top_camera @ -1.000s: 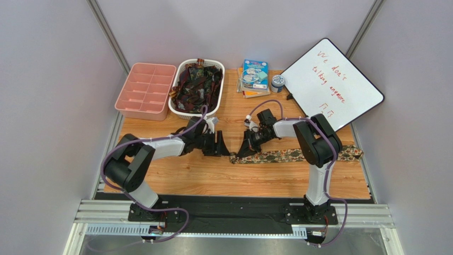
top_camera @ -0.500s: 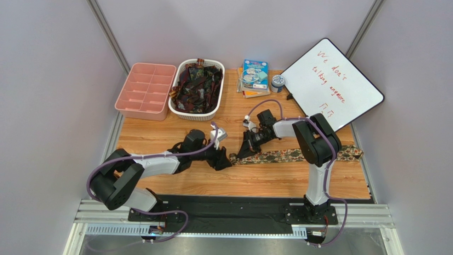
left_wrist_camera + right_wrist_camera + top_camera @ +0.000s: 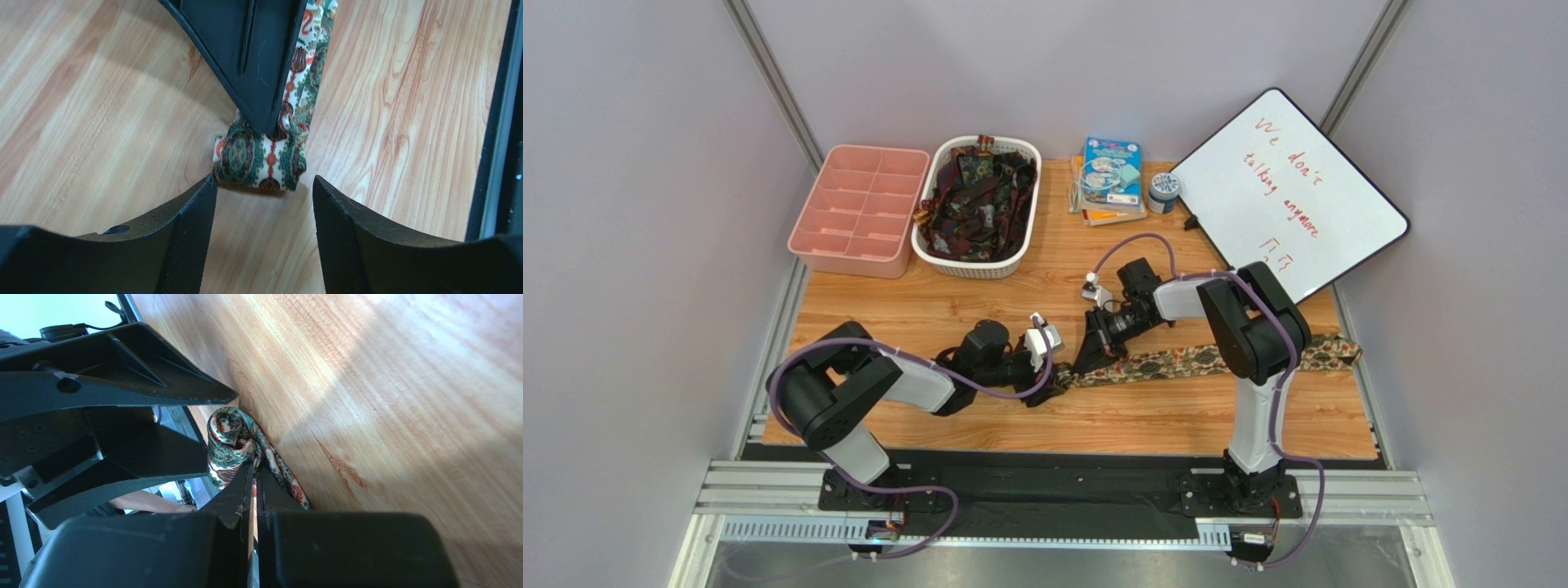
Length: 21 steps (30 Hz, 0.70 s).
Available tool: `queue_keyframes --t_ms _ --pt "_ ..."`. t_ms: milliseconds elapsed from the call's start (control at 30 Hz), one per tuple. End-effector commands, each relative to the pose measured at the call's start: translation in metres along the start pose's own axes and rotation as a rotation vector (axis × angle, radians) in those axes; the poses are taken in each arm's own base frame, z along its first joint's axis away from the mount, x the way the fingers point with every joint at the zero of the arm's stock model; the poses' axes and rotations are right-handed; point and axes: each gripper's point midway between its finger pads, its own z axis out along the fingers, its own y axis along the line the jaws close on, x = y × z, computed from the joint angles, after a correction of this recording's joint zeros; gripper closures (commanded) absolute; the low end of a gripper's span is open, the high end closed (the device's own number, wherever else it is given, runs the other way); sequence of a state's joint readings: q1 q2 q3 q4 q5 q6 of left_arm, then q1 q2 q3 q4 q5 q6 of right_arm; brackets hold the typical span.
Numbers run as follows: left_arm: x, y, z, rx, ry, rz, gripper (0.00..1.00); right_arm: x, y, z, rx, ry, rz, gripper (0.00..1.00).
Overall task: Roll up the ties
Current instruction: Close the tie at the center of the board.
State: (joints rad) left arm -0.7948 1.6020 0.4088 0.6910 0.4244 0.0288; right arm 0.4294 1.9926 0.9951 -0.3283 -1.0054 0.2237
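An olive-green and tan patterned tie (image 3: 1222, 358) lies flat across the table, running left to right. Its left end is curled into a small roll (image 3: 261, 160). My right gripper (image 3: 1085, 363) is shut on the tie just behind that roll, and the roll also shows in the right wrist view (image 3: 230, 441), ahead of the gripper (image 3: 255, 471). My left gripper (image 3: 1048, 382) is open and low over the table. In the left wrist view, the gripper (image 3: 264, 193) has its fingers (image 3: 184, 239) either side of the bare wood just short of the roll, not touching it. Several dark ties (image 3: 979, 196) fill a white basket.
The white basket (image 3: 930, 251) stands at the back, with a pink divided tray (image 3: 857, 208) to its left. Books (image 3: 1109, 178), a small lidded jar and a tilted whiteboard (image 3: 1290, 190) are at the back right. The table's black front rail (image 3: 500, 122) is close to the left gripper.
My left arm has turned beside the right gripper and now faces the tie's rolled end. The right gripper has hardly moved.
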Motion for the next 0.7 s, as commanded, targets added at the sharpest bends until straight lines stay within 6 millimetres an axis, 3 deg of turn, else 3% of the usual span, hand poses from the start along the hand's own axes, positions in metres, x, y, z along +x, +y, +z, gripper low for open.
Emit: queue_keyframes --t_ms 0,133,333,533,667 --pt "-0.024 -0.008 0.014 0.059 -0.093 0.129 0.36 0.011 -0.036 0.003 0.138 0.010 -0.026 1.00" --pt "-0.020 -0.010 0.021 0.065 -0.078 0.177 0.39 0.009 -0.034 0.001 0.134 0.004 -0.031 1.00" --pt "0.000 -0.004 0.027 0.048 0.007 0.234 0.61 0.004 -0.028 -0.003 0.117 -0.015 -0.039 1.00" --pt "0.011 -0.004 0.032 0.050 0.087 0.320 0.72 -0.003 -0.009 -0.010 0.086 -0.037 -0.062 1.00" --pt "0.014 0.002 0.031 0.020 0.122 0.332 0.76 -0.007 -0.001 -0.021 0.098 -0.037 -0.035 0.86"
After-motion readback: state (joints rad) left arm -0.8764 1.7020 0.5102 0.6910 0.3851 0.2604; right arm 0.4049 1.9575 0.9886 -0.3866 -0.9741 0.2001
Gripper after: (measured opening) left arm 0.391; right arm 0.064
